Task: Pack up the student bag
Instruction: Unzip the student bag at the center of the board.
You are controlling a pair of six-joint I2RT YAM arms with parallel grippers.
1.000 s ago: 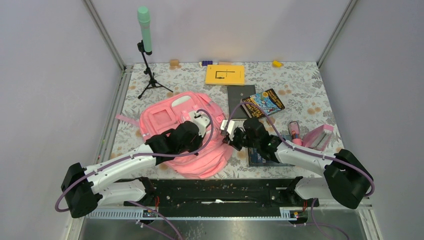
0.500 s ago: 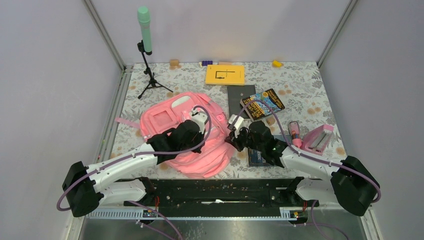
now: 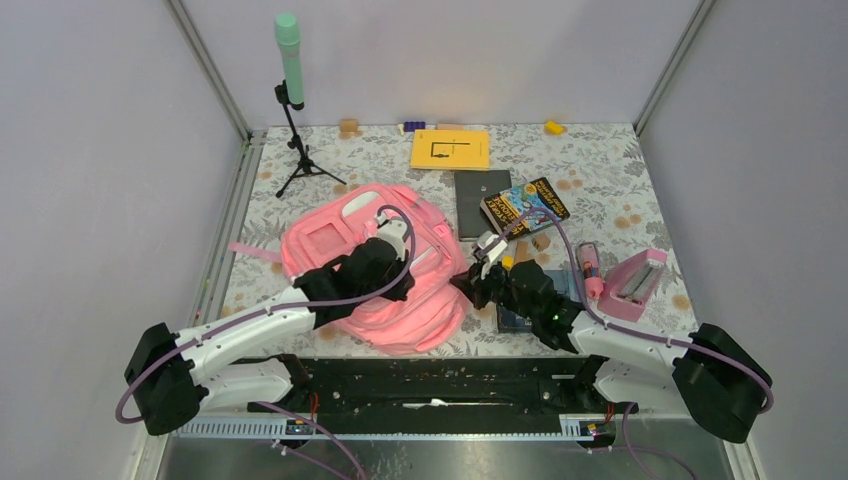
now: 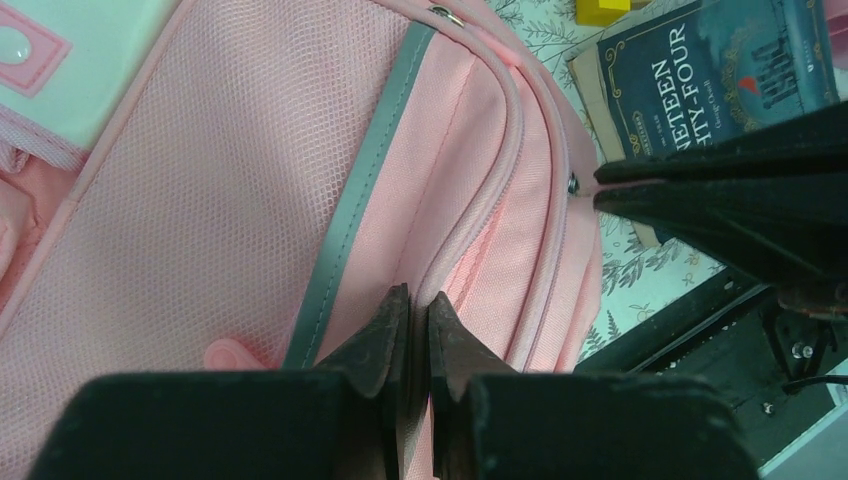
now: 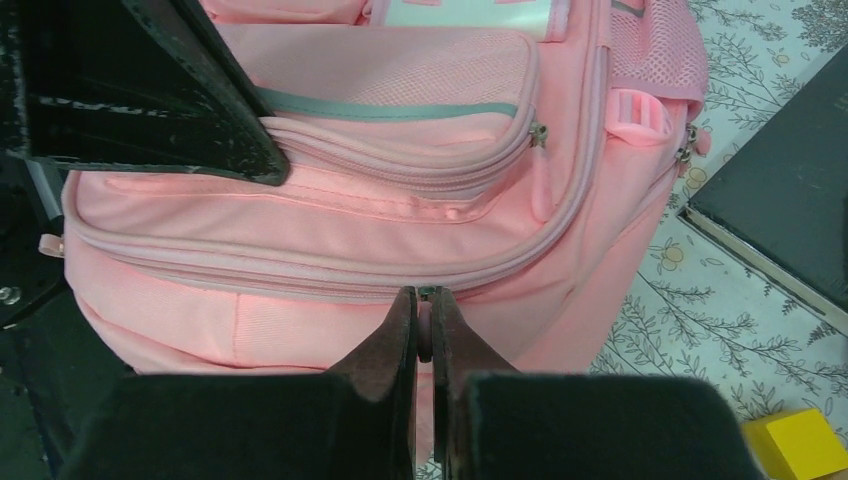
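Observation:
The student bag (image 3: 425,318) is a large pink backpack lying flat left of centre, with grey strips and front pockets (image 5: 400,75). My left gripper (image 3: 406,290) sits on top of it, shut and pinching a fold of its pink fabric (image 4: 470,270) beside a zipper seam. My right gripper (image 3: 464,286) is at the bag's right edge. It is shut on a small pink zipper pull (image 5: 424,335) of the long main zipper (image 5: 300,270). In the left wrist view the right gripper (image 4: 600,188) shows as a black wedge touching the bag's edge.
A dark blue book (image 4: 700,80) lies under my right arm, with a yellow block (image 5: 795,445) near it. Behind are a grey notebook (image 3: 480,190), a colourful book (image 3: 525,207) and a yellow book (image 3: 450,148). A pink pencil case (image 3: 635,280) sits right; a microphone stand (image 3: 295,150) stands back left.
My right gripper has closed on the zipper pull and lifted slightly at the bag's edge. The left gripper stays shut on the bag, shifted a little.

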